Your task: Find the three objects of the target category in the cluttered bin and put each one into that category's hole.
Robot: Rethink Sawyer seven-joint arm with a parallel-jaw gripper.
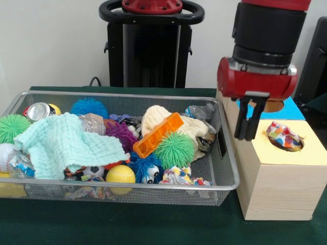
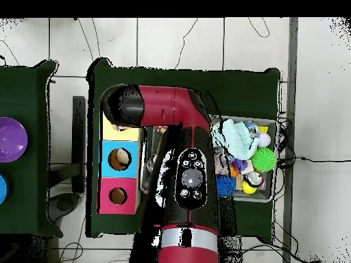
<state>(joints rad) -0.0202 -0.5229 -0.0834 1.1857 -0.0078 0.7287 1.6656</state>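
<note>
The wire mesh bin is full of toys and cloths; in the overhead view the arm covers half of it. One colourful rag is stuffed in the round hole of the yellow-faced wooden box. A second colourful rag lies at the bin's front right. I see no third one. My gripper hangs just left of the hole, over the box's left edge. Its fingers stand a narrow gap apart and hold nothing. In the overhead view the arm hides it.
A mint-green waffle cloth, a cream knitted cloth, an orange block, spiky balls and a can fill the bin. The blue-faced hole and the red-faced hole lie beside the yellow face.
</note>
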